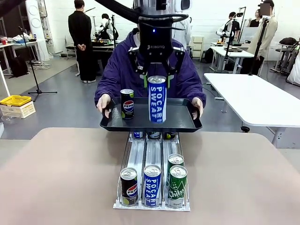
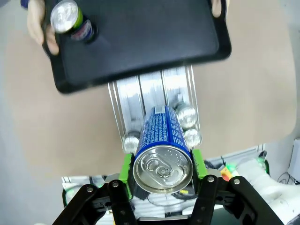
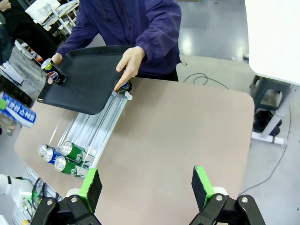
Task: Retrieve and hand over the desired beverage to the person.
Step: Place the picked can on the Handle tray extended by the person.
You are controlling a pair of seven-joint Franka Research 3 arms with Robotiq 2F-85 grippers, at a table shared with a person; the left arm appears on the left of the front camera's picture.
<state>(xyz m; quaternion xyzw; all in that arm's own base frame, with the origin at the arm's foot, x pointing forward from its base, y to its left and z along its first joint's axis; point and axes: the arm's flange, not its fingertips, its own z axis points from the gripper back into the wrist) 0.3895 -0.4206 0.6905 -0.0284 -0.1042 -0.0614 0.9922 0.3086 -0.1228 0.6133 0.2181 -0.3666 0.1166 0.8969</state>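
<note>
On the robot's side of the black tray [image 1: 183, 123], the left hand [image 1: 157, 79] pinches a blue Pocari Sweat can [image 1: 157, 101] by its upper part, one green pad on each side. The can hangs upright with its base still short of the tray's near edge. In the left wrist view the same can [image 2: 161, 145] sits squarely between the green pads [image 2: 125, 168], its silver top facing the camera and the tray [image 2: 154, 42] beyond it.

The person [image 1: 117, 70], in a dark purple hooded jacket, stands at the far side of the counter [image 1: 61, 173] and holds the tray level by both short ends, one of their hands [image 1: 103, 102] at picture left and the other [image 1: 198, 105] at picture right. A Pepsi can [image 1: 127, 103] stands upright on the tray, near the picture-left end and well apart from the held can.

Below the tray's near edge, a clear three-lane can rack [image 1: 152, 154] runs along the counter toward the robot. At its near end stand another Pepsi can [image 1: 129, 186], a second Pocari Sweat can [image 1: 152, 185] and two green Chilsung cans [image 1: 177, 185], one behind the other.

The right hand [image 3: 146, 185] hangs high over the counter's bare part with its pads spread wide, holding nothing, well apart from tray and rack.
</note>
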